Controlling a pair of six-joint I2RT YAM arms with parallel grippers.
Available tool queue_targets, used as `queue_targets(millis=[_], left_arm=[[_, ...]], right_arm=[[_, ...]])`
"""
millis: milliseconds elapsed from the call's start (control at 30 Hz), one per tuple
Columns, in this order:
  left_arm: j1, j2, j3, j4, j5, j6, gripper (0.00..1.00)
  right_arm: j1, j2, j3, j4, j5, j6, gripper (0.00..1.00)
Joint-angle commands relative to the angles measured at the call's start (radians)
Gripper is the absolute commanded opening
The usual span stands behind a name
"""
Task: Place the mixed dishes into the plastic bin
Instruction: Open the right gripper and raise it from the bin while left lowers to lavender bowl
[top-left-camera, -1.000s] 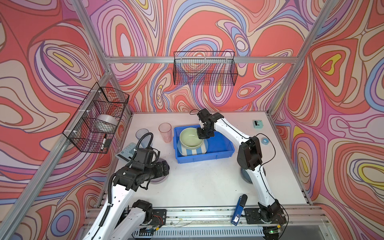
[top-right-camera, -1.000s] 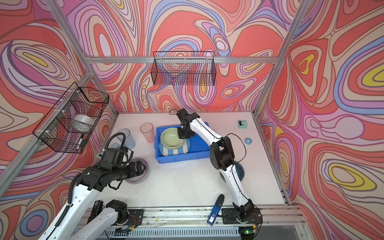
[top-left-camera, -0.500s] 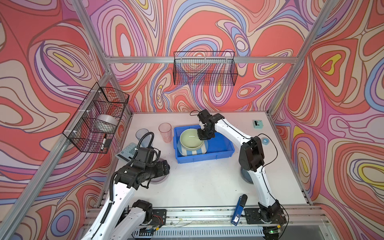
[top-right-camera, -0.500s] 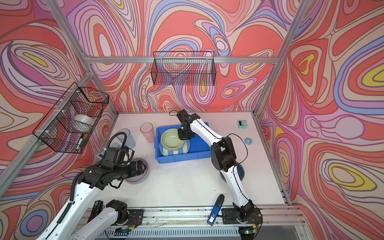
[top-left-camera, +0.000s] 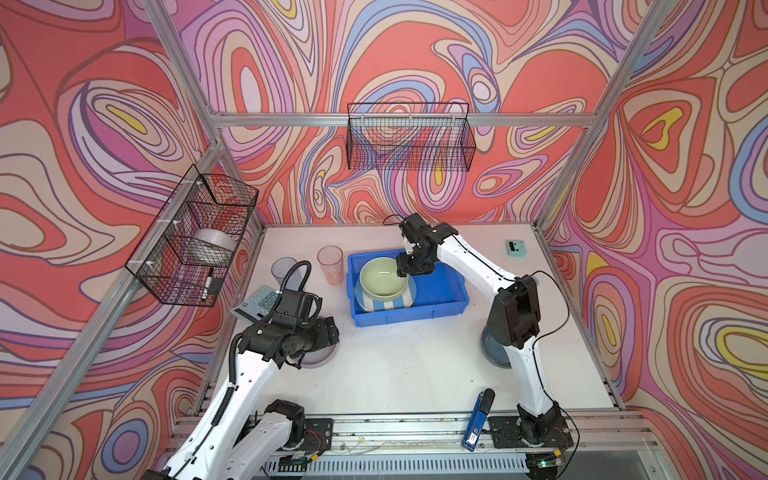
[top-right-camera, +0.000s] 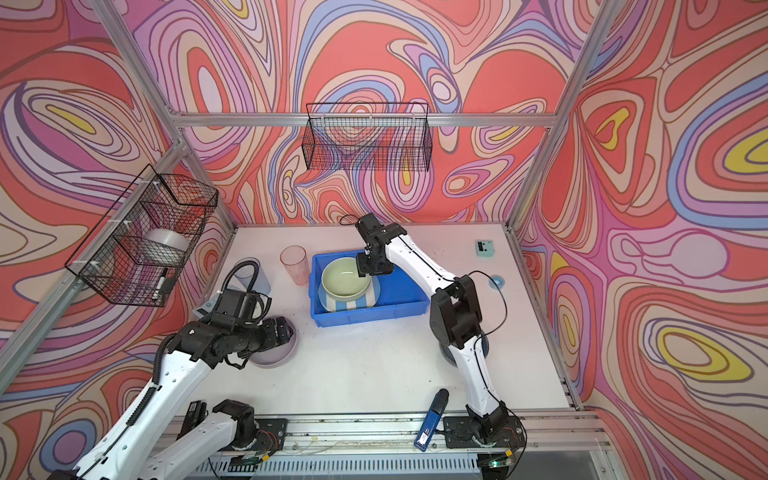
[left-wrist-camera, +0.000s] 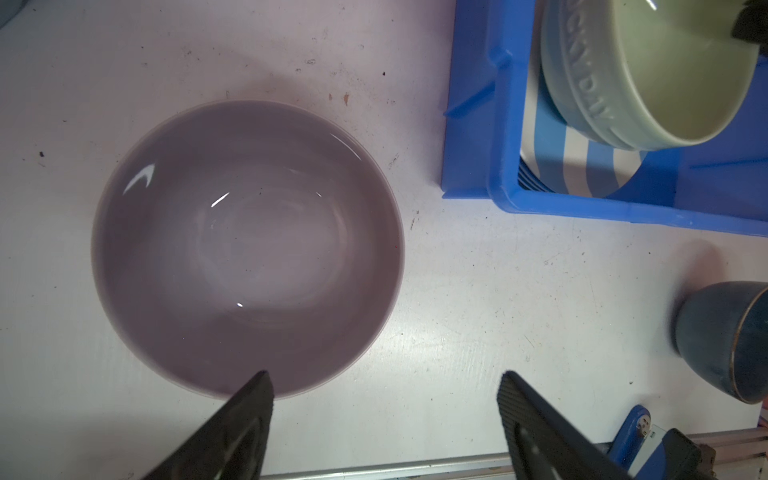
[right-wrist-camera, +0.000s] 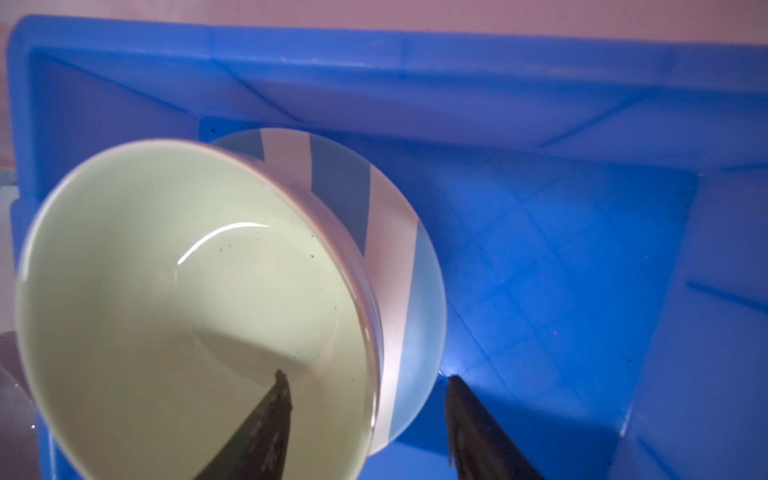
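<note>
The blue plastic bin (top-left-camera: 440, 291) holds a blue-and-white striped plate (top-left-camera: 384, 305) with a pale green bowl (top-left-camera: 382, 276) resting on it. My right gripper (top-left-camera: 411, 268) is open at the bowl's rim: in the right wrist view one finger (right-wrist-camera: 274, 407) is inside the bowl (right-wrist-camera: 187, 307) and the other is outside, beside the plate (right-wrist-camera: 399, 270). My left gripper (top-left-camera: 328, 332) hangs open over the lavender bowl (left-wrist-camera: 247, 249), one fingertip above its rim, holding nothing. A pink cup (top-left-camera: 331, 259) and a grey-blue cup (top-left-camera: 284, 270) stand left of the bin.
A dark blue bowl (left-wrist-camera: 723, 340) sits partly behind the right arm (top-left-camera: 513, 316). A grey calculator (top-left-camera: 255, 301) lies near the left arm, a small teal device (top-left-camera: 516, 248) at back right, a tape roll (top-right-camera: 496, 281) nearby, a blue tool (top-left-camera: 478, 419) at the front rail. Wire baskets (top-left-camera: 409, 137) hang on the walls.
My right gripper has opened and let go of the pale green bowl, which now rests on the striped plate. The left arm has hardly moved.
</note>
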Motion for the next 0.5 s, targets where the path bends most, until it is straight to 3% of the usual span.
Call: queue_targets(millis=[0,200,467], left_arm=[[0.031,0.025,0.02,0.012,-0.025,-0.026,0.87],[0.088,0.059,0.033,-0.031,-0.042,-0.055,0.86],[0.109,0.014,0.036,-0.153,-0.177,-0.155,0.91]], right_arm=[[0.006,-0.109,-0.041,-0.003,0.053,-0.028,0.66],[0.006,-0.247,-0.207,0.061,0.059,-0.045,0.69],[0.006,-0.407,-0.445,0.178,0.011,-0.047,0.69]])
